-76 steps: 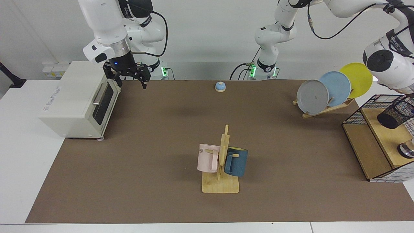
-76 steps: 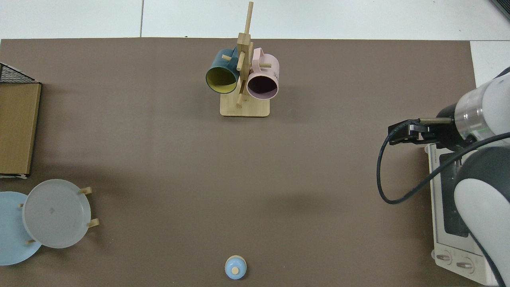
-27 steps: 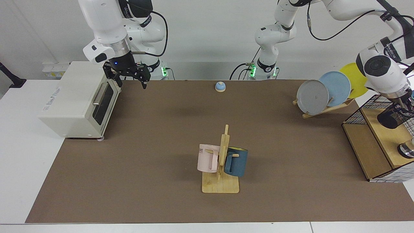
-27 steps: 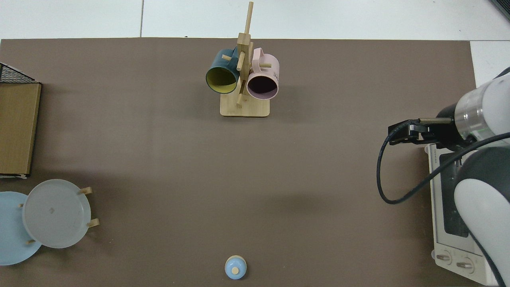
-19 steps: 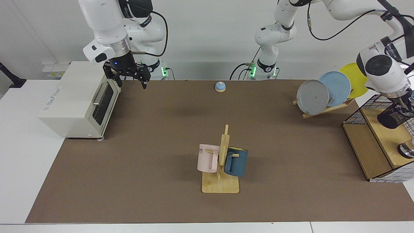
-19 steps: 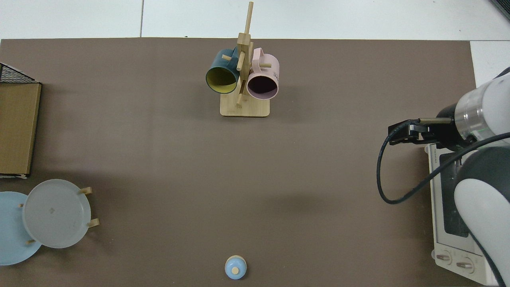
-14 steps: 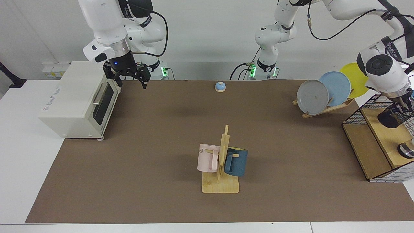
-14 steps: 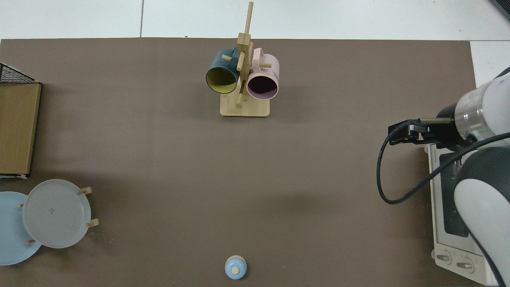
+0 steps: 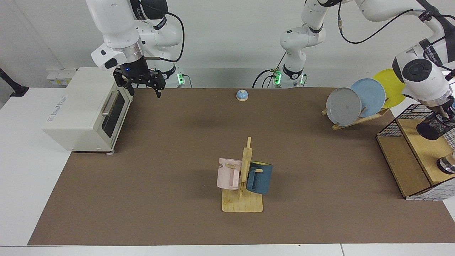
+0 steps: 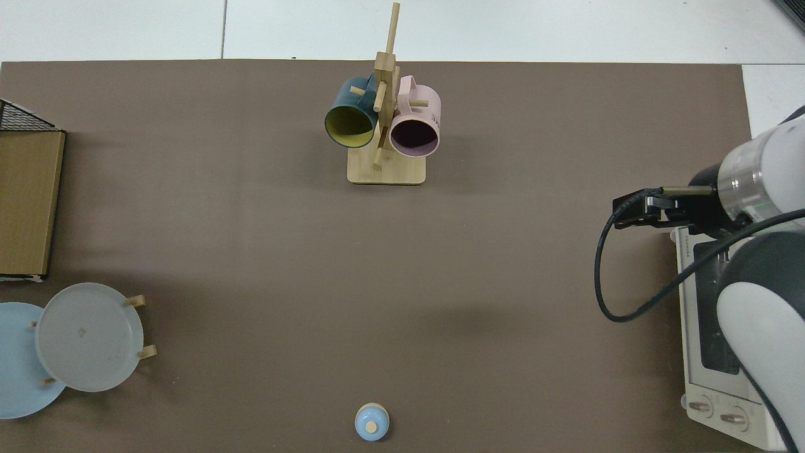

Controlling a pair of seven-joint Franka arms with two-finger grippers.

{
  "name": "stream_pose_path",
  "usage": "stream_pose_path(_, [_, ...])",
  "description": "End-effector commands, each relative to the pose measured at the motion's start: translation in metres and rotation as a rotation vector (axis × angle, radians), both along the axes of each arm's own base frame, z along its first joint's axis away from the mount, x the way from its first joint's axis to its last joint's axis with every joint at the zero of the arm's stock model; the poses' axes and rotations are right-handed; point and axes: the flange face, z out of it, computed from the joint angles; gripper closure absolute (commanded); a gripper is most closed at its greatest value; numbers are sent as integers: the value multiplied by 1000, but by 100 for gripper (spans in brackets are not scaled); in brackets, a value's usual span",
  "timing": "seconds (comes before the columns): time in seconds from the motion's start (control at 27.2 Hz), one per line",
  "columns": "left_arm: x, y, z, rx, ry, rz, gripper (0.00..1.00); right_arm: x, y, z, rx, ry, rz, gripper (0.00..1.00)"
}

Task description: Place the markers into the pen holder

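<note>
Left tool [image 9: 444,115] is at the far edge of the facing view, right at the pen holder [image 9: 432,128], which lies tilted on the wooden shelf [image 9: 423,149]. Cannot tell how it stands or what it grips. No marker visible. Right tool [image 9: 142,85] hangs with fingers spread and nothing in them beside the toaster oven [image 9: 85,108], above the counter [image 9: 177,149]; that arm waits.

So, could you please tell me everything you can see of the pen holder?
The pen holder is a black wire-mesh cup, seen only in the facing view at the frame's edge, partly cut off. It is tilted, its dark end pointing toward the table's middle, above the wooden shelf with the wire-grid side. The left gripper is right at it; whether it grips it I cannot tell. No marker shows.
</note>
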Motion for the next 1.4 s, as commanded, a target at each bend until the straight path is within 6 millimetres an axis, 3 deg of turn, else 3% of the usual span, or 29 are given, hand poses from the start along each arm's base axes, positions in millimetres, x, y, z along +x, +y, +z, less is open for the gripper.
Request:
stream_pose_path(0.0, [-8, 2, 14, -13, -20, -8, 49, -4, -4, 3, 5, -10, 21, 0])
stream_pose_path(0.22, [-16, -1, 46, 4, -55, -13, 48, -4, -4, 2, 5, -8, 21, 0])
stream_pose_path(0.55, [-23, -26, 88, -46, -146, -15, 43, -4, -4, 2, 5, -8, 21, 0])
stream_pose_path(0.7, [-20, -42, 118, -109, -192, 34, 40, -4, -4, 2, 5, -8, 21, 0])
stream_pose_path(0.99, [-27, -96, 178, -345, -265, 142, 28, -4, -4, 2, 5, -8, 21, 0])
stream_pose_path(1.18, [-33, -122, 185, -464, -265, 198, 21, -4, -4, 3, 5, -10, 21, 0])
stream_pose_path(1.36, [-40, -150, 189, -543, -315, 313, 3, -4, -4, 2, 5, -8, 21, 0])
